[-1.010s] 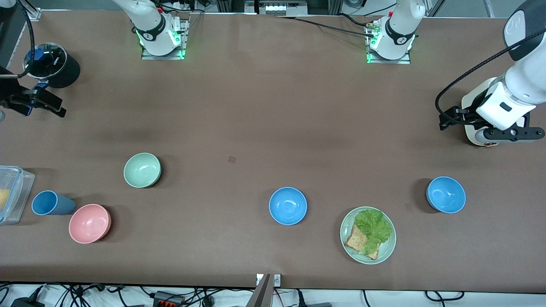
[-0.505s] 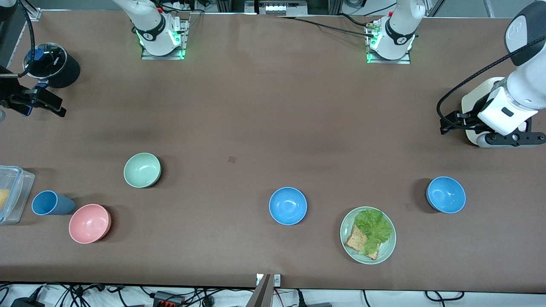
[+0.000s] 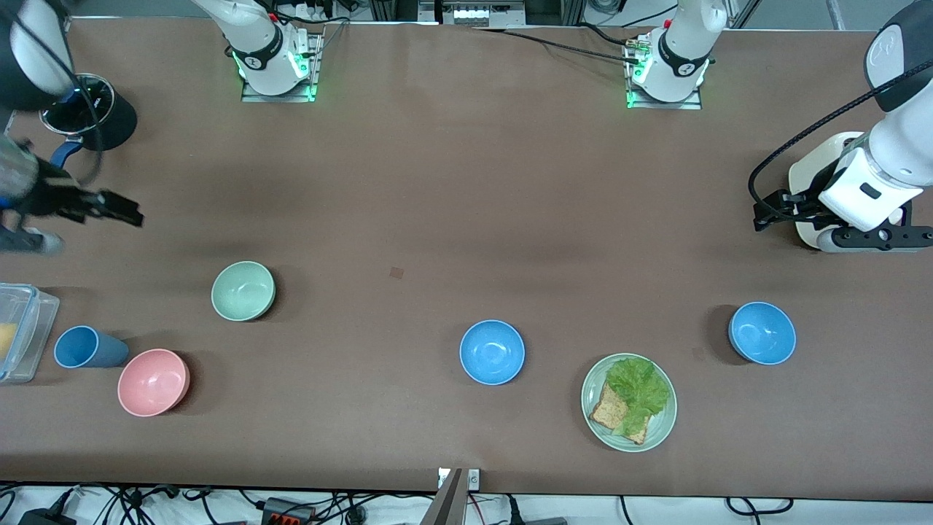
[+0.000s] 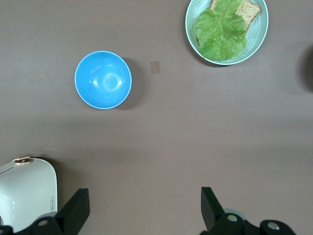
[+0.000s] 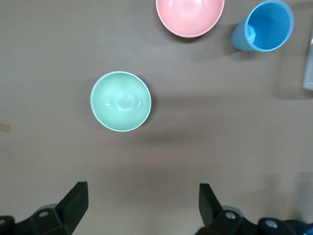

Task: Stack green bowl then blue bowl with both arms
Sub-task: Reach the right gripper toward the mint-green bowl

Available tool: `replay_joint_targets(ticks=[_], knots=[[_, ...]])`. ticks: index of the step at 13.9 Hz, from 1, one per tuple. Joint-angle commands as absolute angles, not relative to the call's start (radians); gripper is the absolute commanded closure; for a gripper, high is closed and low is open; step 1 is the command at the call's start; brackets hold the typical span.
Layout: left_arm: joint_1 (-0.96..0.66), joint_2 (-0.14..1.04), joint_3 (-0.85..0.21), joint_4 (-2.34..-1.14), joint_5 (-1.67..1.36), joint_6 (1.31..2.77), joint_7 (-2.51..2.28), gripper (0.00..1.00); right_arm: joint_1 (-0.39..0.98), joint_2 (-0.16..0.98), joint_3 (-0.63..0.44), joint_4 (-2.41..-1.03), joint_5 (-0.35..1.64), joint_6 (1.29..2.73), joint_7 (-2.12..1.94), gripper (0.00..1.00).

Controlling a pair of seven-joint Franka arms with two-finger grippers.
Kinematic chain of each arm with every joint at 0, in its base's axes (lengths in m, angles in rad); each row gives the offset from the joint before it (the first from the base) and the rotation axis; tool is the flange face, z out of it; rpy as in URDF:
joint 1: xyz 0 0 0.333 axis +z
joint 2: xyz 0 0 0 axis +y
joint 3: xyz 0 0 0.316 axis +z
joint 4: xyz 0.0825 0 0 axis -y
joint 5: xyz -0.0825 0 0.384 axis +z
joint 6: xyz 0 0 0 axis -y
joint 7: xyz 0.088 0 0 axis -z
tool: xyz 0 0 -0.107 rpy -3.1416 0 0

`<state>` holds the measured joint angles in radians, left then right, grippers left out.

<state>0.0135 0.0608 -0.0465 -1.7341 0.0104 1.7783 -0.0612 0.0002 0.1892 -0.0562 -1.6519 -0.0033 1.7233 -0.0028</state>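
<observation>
Both arms hang high over the tabletop (image 3: pixel 452 189), each at its own end. The right gripper (image 5: pixel 142 205) is spread wide, holding nothing, above bare surface near the green bowl (image 3: pixel 243 291). The left gripper (image 4: pixel 144 210) is likewise splayed and empty, near a blue bowl (image 3: pixel 762 332). The green bowl – pale mint, smooth, upright – sits toward the right arm's end; a second blue bowl (image 3: pixel 492 351) stands mid-table. No readable writing shows on the bowls.
</observation>
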Motion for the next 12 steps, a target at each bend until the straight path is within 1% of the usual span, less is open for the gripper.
replay_joint_targets(ticks=[1, 4, 8, 10, 12], knots=[[0.0, 0.083, -0.049, -1.69, 0.025, 1.764, -0.069, 0.0, 0.003, 0.293, -0.054, -1.641, -0.018, 1.753, -0.002, 0.0], [-0.003, 0.083, -0.052, -1.689, 0.025, 1.74, -0.06, 0.0, 0.011, 0.398, -0.054, -1.647, -0.018, 1.79, 0.006, 0.0], [-0.032, 0.083, -0.058, -1.69, 0.023, 1.712, -0.061, 0.0, 0.003, 0.544, -0.054, -1.648, -0.018, 1.942, 0.005, 0.0], [-0.035, 0.078, -0.058, -1.69, 0.021, 1.697, -0.067, 0.0, 0.011, 0.571, -0.054, -1.649, -0.018, 1.986, 0.009, 0.0], [-0.032, 0.074, -0.069, -1.663, 0.021, 1.62, -0.063, 0.0, 0.017, 0.603, -0.052, -1.649, -0.017, 2.022, 0.011, 0.0]])
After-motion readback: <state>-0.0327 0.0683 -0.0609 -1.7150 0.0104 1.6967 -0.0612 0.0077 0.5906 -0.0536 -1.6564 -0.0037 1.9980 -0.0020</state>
